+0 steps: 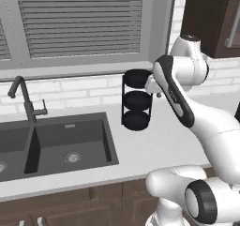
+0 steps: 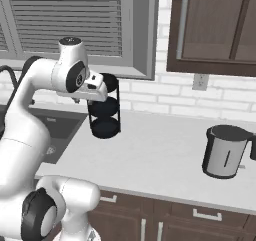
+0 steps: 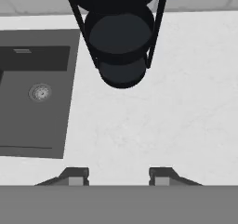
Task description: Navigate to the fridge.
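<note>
The fridge is out of view. My arm is folded above a white counter (image 2: 150, 155), with the hand held over it beside a black three-tier rack (image 1: 136, 101). In the hand view my gripper (image 3: 118, 176) points down at the bare counter (image 3: 153, 121). Its two fingertips (image 3: 76, 175) stand wide apart, so it is open with nothing between them. The rack (image 3: 122, 37) lies just ahead of the fingers, apart from them.
A dark double sink (image 1: 70, 140) with a black faucet (image 1: 26, 98) is set in the counter at the left. A grey kettle (image 2: 225, 152) stands at the right. Dark brown wall cabinets (image 2: 215, 25) hang above it, and a blinded window (image 1: 79, 18) is behind the sink.
</note>
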